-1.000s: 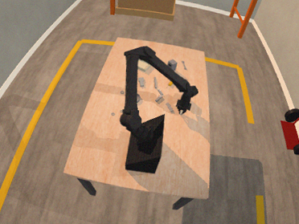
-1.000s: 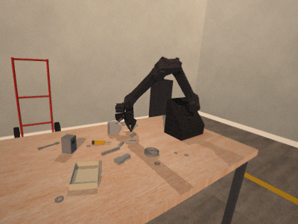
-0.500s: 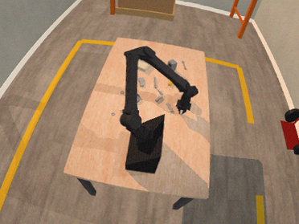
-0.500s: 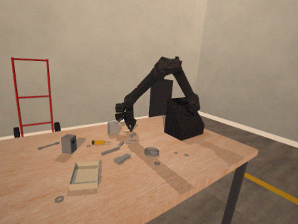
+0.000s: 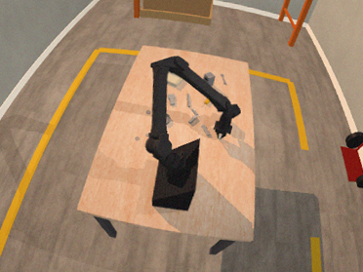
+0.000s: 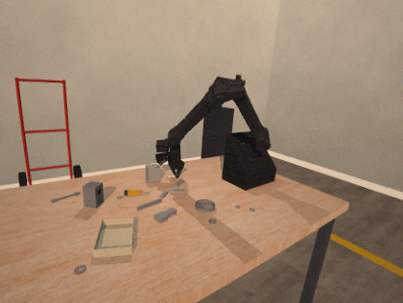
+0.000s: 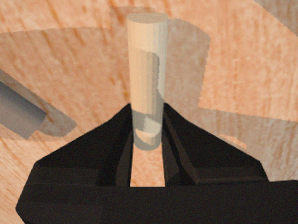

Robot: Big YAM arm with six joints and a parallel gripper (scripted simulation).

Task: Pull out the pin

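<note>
The black claw [image 7: 148, 156] is nearly closed, pinching the pale wooden cylindrical pin [image 7: 147, 70] between its fingers. The pin juts forward from the fingertips, held above the wooden counter [image 7: 60, 56], out of any block.

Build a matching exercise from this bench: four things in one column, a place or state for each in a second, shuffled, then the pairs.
Things:
1. pin
2. dark grey block
3. shallow tray
4. red hand truck

Places or states:
A. on the floor by the wall
B. clamped in the gripper
C. standing beside a wrench
D. lying open nearest the table's front edge

Pairs: 1-B, 2-C, 3-D, 4-A
</note>
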